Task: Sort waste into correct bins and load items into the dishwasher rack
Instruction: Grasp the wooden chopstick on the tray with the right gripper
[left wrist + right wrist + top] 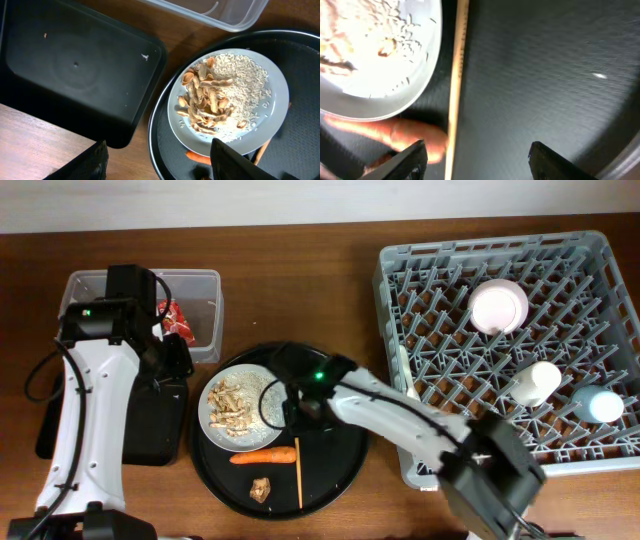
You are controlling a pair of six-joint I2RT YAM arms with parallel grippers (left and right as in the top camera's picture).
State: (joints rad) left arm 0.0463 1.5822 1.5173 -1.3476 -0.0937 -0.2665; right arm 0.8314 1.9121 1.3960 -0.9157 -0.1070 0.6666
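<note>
Sitting off to the right of the right tool (477, 162), the grey dishwasher rack (480, 248) holds a white bowl (498, 305). That tool hangs spread and empty over the round black tray (545, 75), with the white plate (422, 75), carrot (405, 135) and wooden chopstick (456, 75) beside one finger. The left tool (160, 162), also spread and empty, hovers between the flat black tray (75, 65) and the plate.

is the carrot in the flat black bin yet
No, the carrot lies on the round black tray, outside the flat bin.
</note>
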